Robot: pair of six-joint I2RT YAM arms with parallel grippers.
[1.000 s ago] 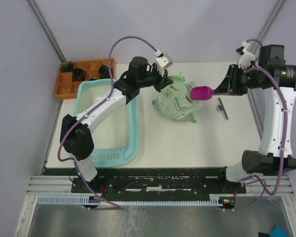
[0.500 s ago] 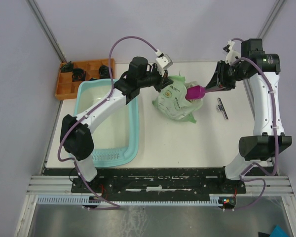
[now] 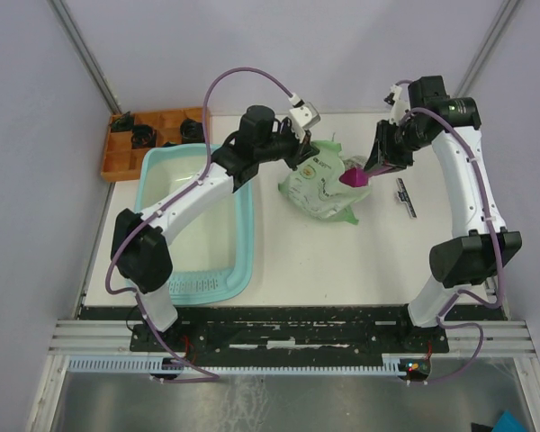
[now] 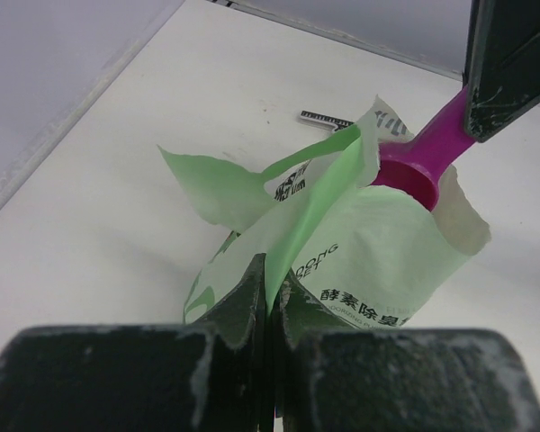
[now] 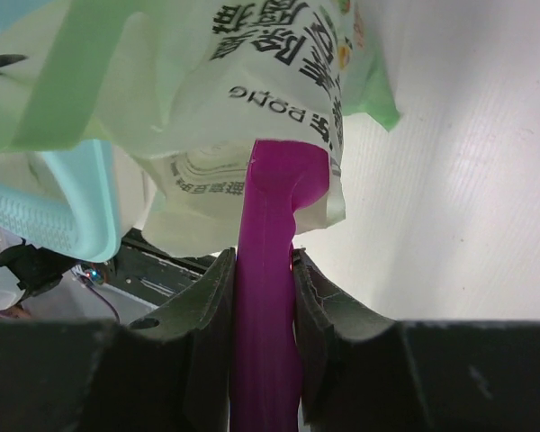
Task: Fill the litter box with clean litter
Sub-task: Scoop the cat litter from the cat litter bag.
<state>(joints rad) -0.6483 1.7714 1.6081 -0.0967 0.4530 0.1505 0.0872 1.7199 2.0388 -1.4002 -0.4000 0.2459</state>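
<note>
The light teal litter box (image 3: pixel 248 225) lies at the left of the table, its whitish floor bare; a corner shows in the right wrist view (image 5: pixel 67 211). The green and white litter bag (image 3: pixel 319 187) stands to its right. My left gripper (image 3: pixel 299 153) is shut on the bag's upper edge (image 4: pixel 319 193) and holds the mouth up. My right gripper (image 3: pixel 375 166) is shut on the handle of the magenta scoop (image 5: pixel 270 270). The scoop's bowl (image 4: pixel 412 175) sits in the bag's mouth. No litter shows; it is hidden in the bag (image 5: pixel 234 108).
An orange compartmented tray (image 3: pixel 153 135) with black parts sits at the back left, behind the litter box. A small black strip with white marks (image 3: pixel 405 196) lies on the table right of the bag, and shows in the left wrist view (image 4: pixel 328 118).
My right arm has swung left and lowered the scoop from beside the bag into its mouth. My left gripper has kept its hold on the bag's edge, shifting slightly.
</note>
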